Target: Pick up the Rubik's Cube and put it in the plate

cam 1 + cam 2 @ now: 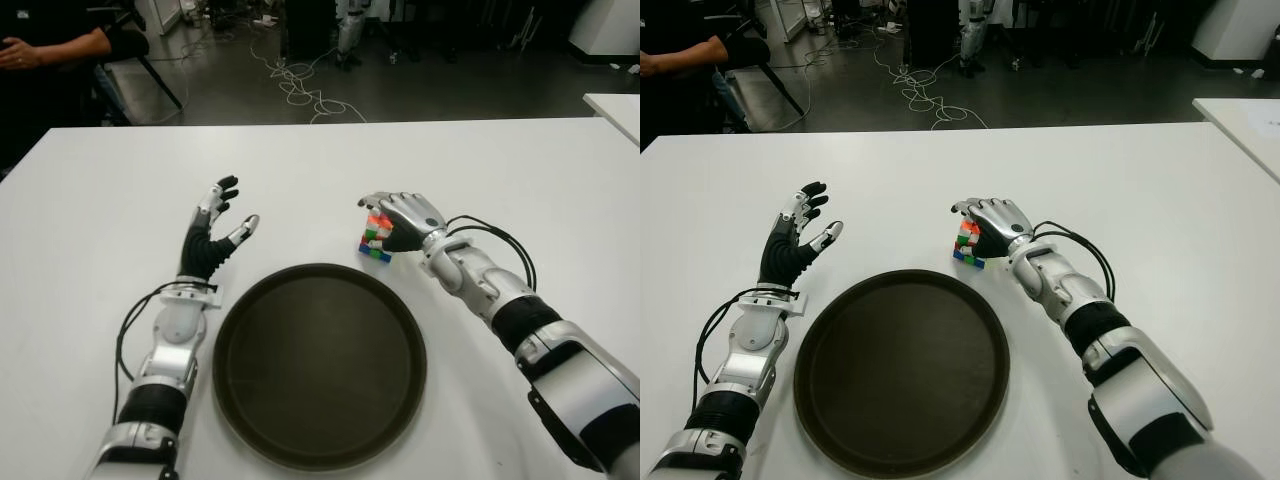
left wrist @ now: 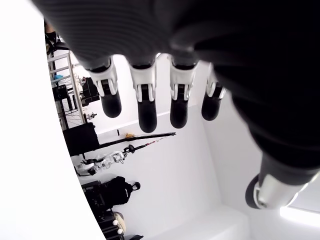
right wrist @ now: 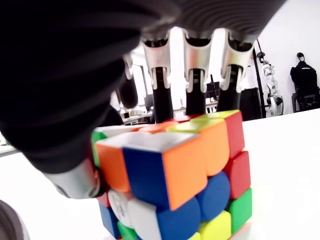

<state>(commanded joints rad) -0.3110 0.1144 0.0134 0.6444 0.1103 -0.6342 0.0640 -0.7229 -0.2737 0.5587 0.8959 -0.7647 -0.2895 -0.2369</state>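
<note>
Plate (image 1: 318, 445) comes nearest: a round, dark, shallow dish with a raised rim, lying on the white table (image 1: 520, 180) between the two forearms, with nothing in it.

Just beyond the plate's far right edge sits the Rubik's Cube (image 1: 377, 238), on the table and outside the rim. The right hand (image 1: 405, 220) is over it from the right, palm down, and the fingers (image 3: 196, 75) reach across the top of the cube. In the right wrist view three of them come down on the cube's far upper edge while the thumb (image 3: 75, 180) presses in against its side, so the hand is closed around the cube. The cube's lower corner appears to touch the tabletop in the eye views; I cannot tell for certain whether it is lifted clear.

To the left of the plate's far edge, the left hand (image 1: 212, 235) shows with its fingers spread and extended, holding nothing. The left wrist view confirms four straight fingers with only the room behind them.

Past the table's far edge lies a dark floor with loose cables (image 1: 300, 85). At the far left corner, a person's arm (image 1: 55, 45) shows beside a chair.
</note>
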